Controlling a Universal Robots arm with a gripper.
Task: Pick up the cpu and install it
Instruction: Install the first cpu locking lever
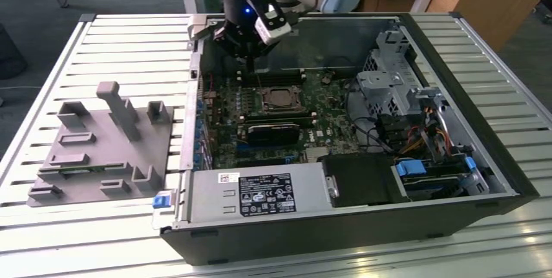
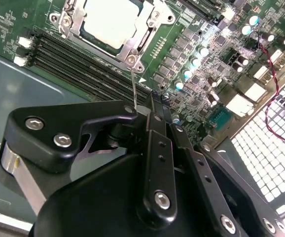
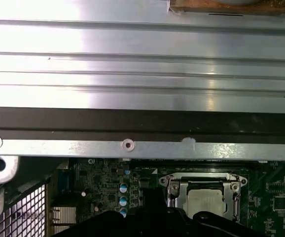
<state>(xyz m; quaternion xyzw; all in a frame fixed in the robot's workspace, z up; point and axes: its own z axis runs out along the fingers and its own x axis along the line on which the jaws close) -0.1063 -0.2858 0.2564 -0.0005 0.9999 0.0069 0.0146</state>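
A: Where is the cpu at this frame?

B: Seated in the motherboard socket, inside the metal frame. In the second wrist view its silvery top sits under the frame; in the first wrist view it is the pale square.

A: Gripper?

B: Above the far edge of the board, near the case wall, just beyond the socket. It is not touching the cpu. In the second wrist view the black fingers sit pressed together, nothing between them; a thin wire lever from the socket frame runs down to their tip.

A: Surroundings?

B: Open computer case lying on a slatted table. Memory slots run beside the socket. A dark card lies on the near side of the socket, drive cage and cables toward the exterior view's right, power supply at the front. Grey fixture with upright posts stands outside the case, on the exterior view's left, close beside it.
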